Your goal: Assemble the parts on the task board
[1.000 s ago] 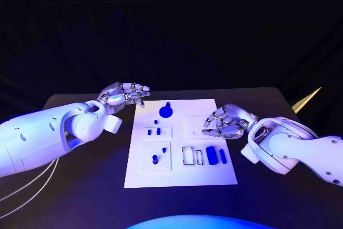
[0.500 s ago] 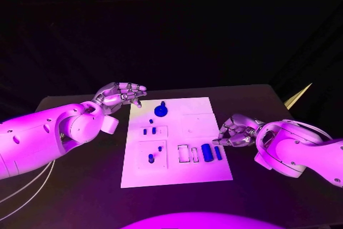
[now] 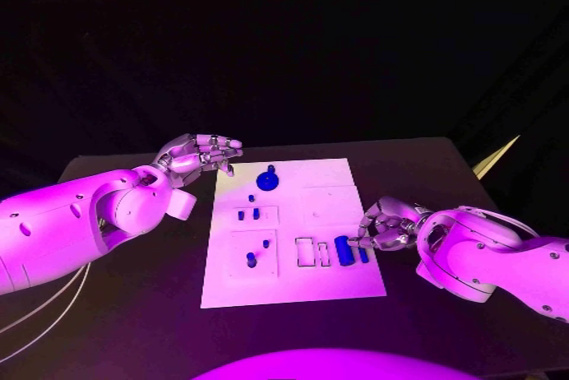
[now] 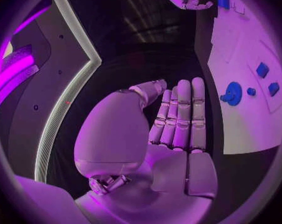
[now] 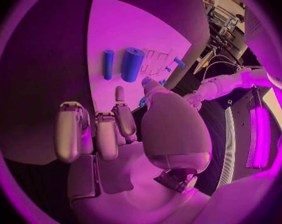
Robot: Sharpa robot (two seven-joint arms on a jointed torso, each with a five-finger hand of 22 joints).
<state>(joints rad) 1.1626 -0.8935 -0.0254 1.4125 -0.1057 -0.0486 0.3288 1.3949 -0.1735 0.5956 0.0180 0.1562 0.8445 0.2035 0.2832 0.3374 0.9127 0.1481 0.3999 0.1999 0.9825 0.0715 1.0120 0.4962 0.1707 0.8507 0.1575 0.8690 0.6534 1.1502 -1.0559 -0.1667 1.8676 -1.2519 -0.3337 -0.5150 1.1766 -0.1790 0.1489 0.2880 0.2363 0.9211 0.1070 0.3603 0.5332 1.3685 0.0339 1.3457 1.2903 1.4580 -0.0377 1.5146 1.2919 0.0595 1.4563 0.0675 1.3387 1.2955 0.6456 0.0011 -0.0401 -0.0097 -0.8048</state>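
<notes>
The step in hand looks like a pick of one of the two loose blue parts near the right edge of the board [image 3: 338,286]: the thick cylinder [image 3: 344,250] and the thin bar [image 3: 363,252] beside it.

How to do it well, in my judgement: bring the right robot hand [image 3: 381,227] down slowly over the thick cylinder, approx. along its length, and pinch it from both long sides w/o pushing the bar. The two parts lie very near each other, so a wide finger spread can knock the bar or roll it. Better to keep the fingers narrow and lift straight up from the board before any turn. A grip too near the cylinder's end can make it tip.

Right robot hand: fingers curled in, nothing held as far as I can see. It sits at the board's right edge, just beside the bar, maybe over its far end; contact I cannot tell. In the right wrist view the bar [image 5: 108,63] and cylinder [image 5: 131,63] lie apart from the fingertips [image 5: 119,93], beyond them.

Left robot hand [image 3: 199,155]: empty, fingers straight and close together in the left wrist view, off the board's far left corner, near the round blue part [image 3: 268,181] but apart from it.
</notes>
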